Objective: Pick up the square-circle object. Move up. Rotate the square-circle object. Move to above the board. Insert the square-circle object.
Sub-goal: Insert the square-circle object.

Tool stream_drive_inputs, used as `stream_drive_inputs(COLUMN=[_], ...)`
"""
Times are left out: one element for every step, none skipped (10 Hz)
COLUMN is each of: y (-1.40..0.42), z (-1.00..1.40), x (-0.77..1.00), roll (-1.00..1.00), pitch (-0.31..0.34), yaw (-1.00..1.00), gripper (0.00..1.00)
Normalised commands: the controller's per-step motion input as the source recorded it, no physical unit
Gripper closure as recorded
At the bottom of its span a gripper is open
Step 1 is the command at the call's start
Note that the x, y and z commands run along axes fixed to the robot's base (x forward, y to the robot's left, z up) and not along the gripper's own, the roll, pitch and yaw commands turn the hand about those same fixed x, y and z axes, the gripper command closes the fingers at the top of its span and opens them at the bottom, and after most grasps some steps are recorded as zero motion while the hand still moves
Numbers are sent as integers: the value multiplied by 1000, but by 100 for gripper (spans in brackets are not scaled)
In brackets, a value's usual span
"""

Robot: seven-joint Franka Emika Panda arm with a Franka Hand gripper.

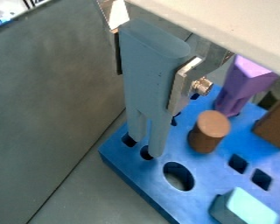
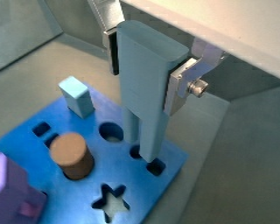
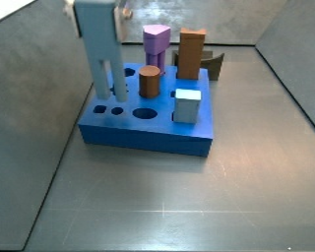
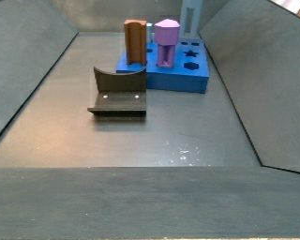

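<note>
Nearest me, the fixture (image 4: 116,94) sits on the floor; my end effector (image 1: 149,61) clamps the square-circle object (image 1: 146,83) upright, its tip just above the board (image 1: 184,188).

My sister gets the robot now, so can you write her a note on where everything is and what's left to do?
Gripper: over the board's corner, shut on the square-circle object.
Square-circle object: upright, with its lower end just above the board; it is not in yet.
Done: pick up, lift, rotate, move over the board.
Left: push it in, let go.
Brown, purple and pale blue pegs already stand in the board.
</note>
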Motion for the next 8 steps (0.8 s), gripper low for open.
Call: stream_drive_inputs(y=[0, 0, 0, 0, 0, 0, 0, 6], z=[-234, -177, -169, -183, -240, -309, -311, -334], x=[-229, 0, 0, 0, 0, -37, -43, -9], roll=[0, 0, -3, -1, 0, 0, 0, -17], pitch=[-123, -49, -34, -27, -19, -49, -56, -57], yaw=[126, 43, 0, 3, 31, 46, 43, 43], gripper=[100, 100, 100, 100, 100, 100, 100, 100])
